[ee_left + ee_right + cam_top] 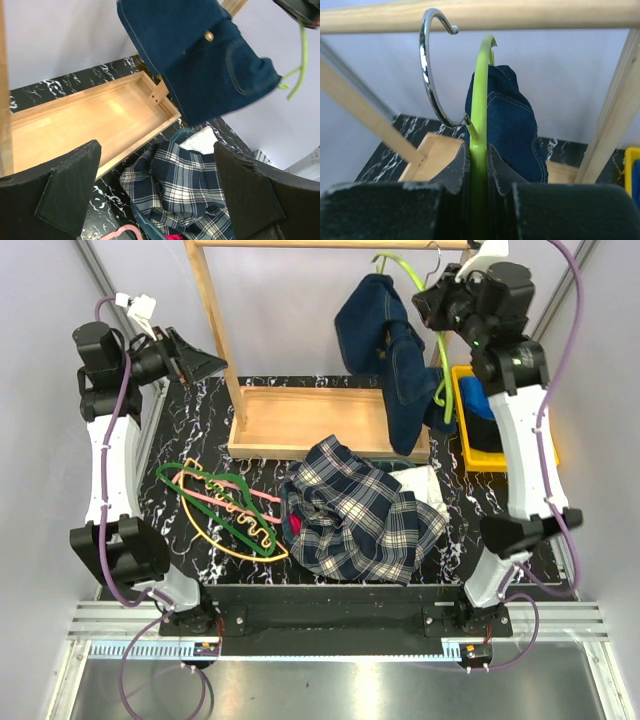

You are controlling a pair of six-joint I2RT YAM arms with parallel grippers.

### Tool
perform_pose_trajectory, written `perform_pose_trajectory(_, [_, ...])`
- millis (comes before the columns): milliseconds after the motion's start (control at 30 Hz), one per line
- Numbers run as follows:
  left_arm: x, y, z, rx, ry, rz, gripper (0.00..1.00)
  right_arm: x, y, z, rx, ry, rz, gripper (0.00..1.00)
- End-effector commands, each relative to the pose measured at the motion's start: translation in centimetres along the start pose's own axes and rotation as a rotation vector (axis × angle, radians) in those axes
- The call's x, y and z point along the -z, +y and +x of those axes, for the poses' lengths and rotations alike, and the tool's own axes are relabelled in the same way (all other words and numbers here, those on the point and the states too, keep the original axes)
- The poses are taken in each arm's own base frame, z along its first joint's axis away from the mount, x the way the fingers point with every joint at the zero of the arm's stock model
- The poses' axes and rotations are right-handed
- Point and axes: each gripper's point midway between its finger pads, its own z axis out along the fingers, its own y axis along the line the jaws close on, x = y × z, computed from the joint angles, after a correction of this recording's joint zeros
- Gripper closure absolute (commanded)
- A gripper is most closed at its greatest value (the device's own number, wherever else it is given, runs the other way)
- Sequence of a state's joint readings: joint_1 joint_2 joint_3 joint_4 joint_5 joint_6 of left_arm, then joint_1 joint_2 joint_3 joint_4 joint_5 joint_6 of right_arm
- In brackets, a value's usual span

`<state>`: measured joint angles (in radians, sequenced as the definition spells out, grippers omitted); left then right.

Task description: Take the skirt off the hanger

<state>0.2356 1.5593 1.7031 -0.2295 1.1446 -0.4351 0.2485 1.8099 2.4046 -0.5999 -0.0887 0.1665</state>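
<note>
the right hand [479, 159] is closed down narrow on the stem of the lime-green hanger [479, 90], one finger pressed to each side of it. beside that hanger a metal hook [426, 65] curls up to the wooden rail [530, 15], and the denim garment [512, 125] hangs just behind. the left hand [156, 150] stands wide apart and holds nothing; its fingers [70, 185] touch nothing. the right arm is stretched up high to the far right end of the rack, its wrist level with the rail. the left arm is folded back at the far left of the table [200, 420], with the hand tilted down towards the wooden tray [300, 420] and the cloth beyond it. a plaid garment lies crumpled on the table just in front of the tray, between the two arm bases; the rim of a teal-green basin shows at its far edge. a red garment [294, 527] peeks out at the plaid garment's left edge. a pile of hangers [225, 510] lies just left of the plaid garment, and a yellow bin [475, 462] sits at the far right behind the right arm. the rack's right upright post stands close to the right hand.
</note>
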Motion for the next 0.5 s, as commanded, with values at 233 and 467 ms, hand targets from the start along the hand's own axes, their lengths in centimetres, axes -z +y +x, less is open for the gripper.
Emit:
perform_pose_trajectory(233, [-4.1, -5.2, 0.1, -0.077, 0.034, 0.208, 0.01, 13.9, 8.5, -5.5, -0.063, -0.053, -0.350, 1.00])
perform_pose_trajectory(467, [-9.6, -14.2, 2.0, -0.015, 0.097, 0.581, 0.01, 15.7, 10.3, -6.2, -0.109, -0.024, -0.425, 1.00])
